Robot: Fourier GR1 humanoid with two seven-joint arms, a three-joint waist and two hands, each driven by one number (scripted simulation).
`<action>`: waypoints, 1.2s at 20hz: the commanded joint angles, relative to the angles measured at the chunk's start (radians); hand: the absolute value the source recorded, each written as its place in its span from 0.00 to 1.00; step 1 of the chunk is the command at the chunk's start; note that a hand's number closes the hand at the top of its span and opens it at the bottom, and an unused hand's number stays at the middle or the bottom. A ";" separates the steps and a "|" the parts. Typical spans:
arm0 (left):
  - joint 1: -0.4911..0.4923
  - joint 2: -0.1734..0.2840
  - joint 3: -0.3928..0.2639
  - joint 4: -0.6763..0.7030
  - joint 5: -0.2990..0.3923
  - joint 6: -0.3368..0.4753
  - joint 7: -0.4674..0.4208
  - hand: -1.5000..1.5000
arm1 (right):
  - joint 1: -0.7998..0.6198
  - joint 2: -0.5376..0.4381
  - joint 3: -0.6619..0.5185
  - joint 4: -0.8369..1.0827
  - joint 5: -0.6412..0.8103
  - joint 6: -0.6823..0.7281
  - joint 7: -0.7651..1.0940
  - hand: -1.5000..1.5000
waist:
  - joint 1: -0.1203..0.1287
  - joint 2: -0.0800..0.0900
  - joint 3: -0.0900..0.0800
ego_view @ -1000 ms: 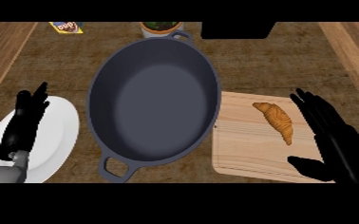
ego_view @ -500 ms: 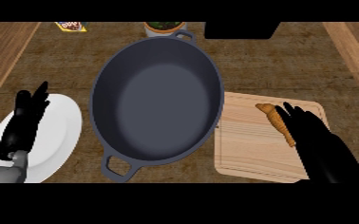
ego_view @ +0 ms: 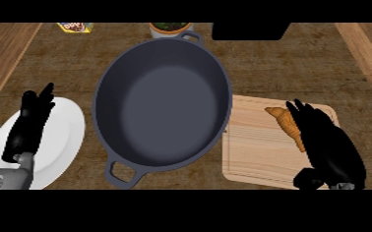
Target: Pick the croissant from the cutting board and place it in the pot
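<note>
A golden-brown croissant (ego_view: 286,124) lies on the wooden cutting board (ego_view: 254,152) at the right. My right hand (ego_view: 325,142) hovers over the board with its fingers straight, their tips covering the croissant's right side. Nothing is held. The large dark grey pot (ego_view: 163,108) stands in the middle of the counter, left of the board, with nothing inside. My left hand (ego_view: 29,128) rests open over the white plate at the left edge.
A white plate (ego_view: 62,137) lies at the lower left under my left hand. At the back stand a small potted plant (ego_view: 170,28), a yellow packet (ego_view: 76,27) and a black box (ego_view: 247,30).
My right hand has moved left from the board's right edge onto the croissant, now partly covering it. The left hand, pot and croissant stay where they were.
</note>
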 commanded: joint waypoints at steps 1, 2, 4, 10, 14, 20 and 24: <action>-0.065 -0.024 0.016 0.021 -0.030 -0.023 0.051 0.50 | -0.067 0.056 -0.036 0.069 0.017 0.062 -0.006 0.00 | 0.000 0.000 0.000; 0.075 -0.036 0.009 -0.071 -0.027 -0.014 -0.006 0.50 | -0.042 0.053 -0.037 0.139 0.047 -0.013 -0.062 0.00 | 0.005 0.000 0.001; 0.076 -0.040 0.031 -0.075 -0.042 -0.023 -0.003 0.50 | -0.014 0.044 -0.071 0.140 0.053 -0.010 -0.106 0.00 | 0.002 -0.001 0.001; 0.042 -0.088 0.020 -0.076 -0.100 -0.027 0.035 0.50 | -0.121 0.123 -0.085 0.313 0.123 -0.060 -0.171 0.00 | 0.004 0.001 0.001; 0.063 -0.079 0.057 -0.149 -0.109 -0.070 0.081 0.50 | -0.091 0.177 -0.068 0.297 0.205 -0.075 -0.151 0.00 | 0.004 -0.001 0.001; 0.012 -0.084 0.137 -0.013 -0.084 -0.121 0.009 0.50 | -0.084 0.191 -0.115 0.424 0.240 -0.111 -0.211 0.00 | 0.000 0.000 0.000; 0.042 -0.105 0.146 -0.011 -0.114 -0.125 -0.047 0.50 | -0.139 0.204 -0.163 0.451 0.230 -0.037 -0.216 0.00 | 0.001 0.000 0.000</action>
